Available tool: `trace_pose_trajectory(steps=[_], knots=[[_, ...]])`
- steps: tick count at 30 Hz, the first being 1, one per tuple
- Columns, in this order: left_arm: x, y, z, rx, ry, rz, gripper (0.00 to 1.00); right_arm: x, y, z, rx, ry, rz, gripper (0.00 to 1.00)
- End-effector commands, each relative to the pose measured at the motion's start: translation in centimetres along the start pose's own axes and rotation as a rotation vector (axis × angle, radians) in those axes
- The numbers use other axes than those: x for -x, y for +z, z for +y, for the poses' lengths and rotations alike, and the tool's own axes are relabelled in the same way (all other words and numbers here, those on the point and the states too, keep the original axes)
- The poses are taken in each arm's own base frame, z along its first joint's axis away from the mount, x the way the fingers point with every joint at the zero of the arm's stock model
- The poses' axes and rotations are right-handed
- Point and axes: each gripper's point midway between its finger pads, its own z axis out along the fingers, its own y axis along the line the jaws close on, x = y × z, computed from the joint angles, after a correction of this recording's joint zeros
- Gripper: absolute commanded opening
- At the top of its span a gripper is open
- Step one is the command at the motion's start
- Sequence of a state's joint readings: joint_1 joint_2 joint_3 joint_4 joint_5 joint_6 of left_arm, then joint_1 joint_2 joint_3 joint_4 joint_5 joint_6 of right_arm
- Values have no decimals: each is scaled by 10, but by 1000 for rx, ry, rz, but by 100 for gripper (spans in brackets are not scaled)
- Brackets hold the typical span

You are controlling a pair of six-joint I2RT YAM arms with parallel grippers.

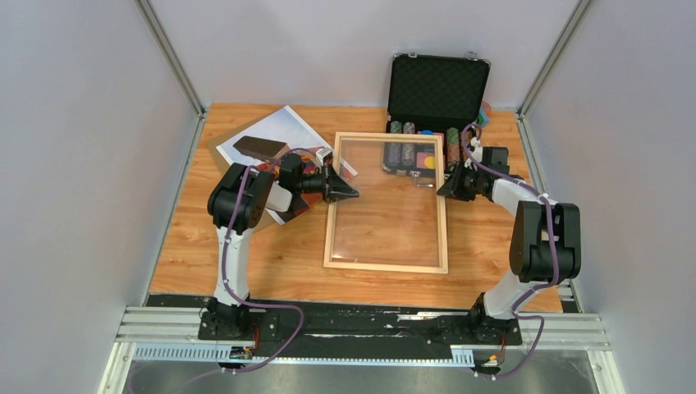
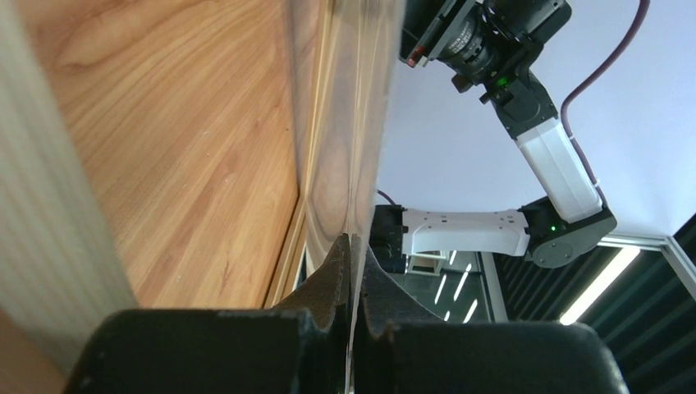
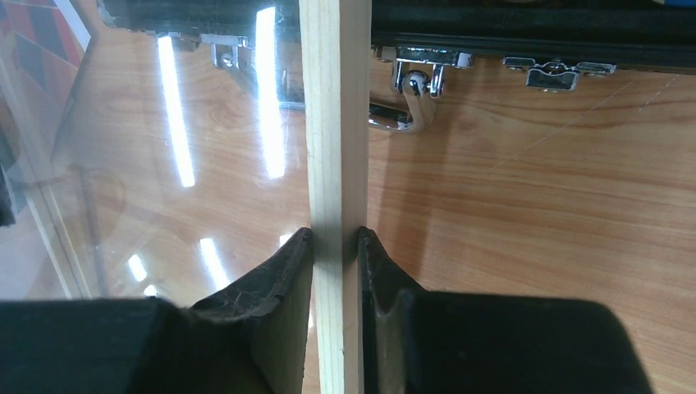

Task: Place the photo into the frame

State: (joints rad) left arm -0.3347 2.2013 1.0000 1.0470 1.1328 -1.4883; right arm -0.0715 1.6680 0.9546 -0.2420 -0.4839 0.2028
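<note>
The frame (image 1: 386, 267) is a light-wood rectangle held up over mid-table with a clear pane (image 1: 390, 205). My left gripper (image 1: 351, 194) is at the frame's left side. In the left wrist view it (image 2: 354, 242) is shut on the thin edge of the clear pane (image 2: 349, 123). My right gripper (image 1: 446, 187) is at the frame's right side. In the right wrist view it (image 3: 335, 238) is shut on the wooden rail (image 3: 335, 123). The photo (image 1: 283, 130) lies at the back left, partly under my left arm, pale sky showing.
A brown backing board (image 1: 216, 148) lies under the photo. An open black chip case (image 1: 437, 86) with rows of chips (image 1: 408, 152) stands at the back, partly under the frame; its latches (image 3: 410, 74) are close to the right rail. Grey walls enclose the table.
</note>
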Motion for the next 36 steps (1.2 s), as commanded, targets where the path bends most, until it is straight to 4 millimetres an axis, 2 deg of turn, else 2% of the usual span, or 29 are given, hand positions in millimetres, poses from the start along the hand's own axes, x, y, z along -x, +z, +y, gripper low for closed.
trace_pose_trajectory(steps=[1, 36], knots=[[-6, 7, 7, 25, 43, 27, 0, 9, 5, 8, 35, -25, -16, 11], [0, 13, 20, 90, 76, 9, 0, 9, 5, 9, 40, -21, -12, 11]])
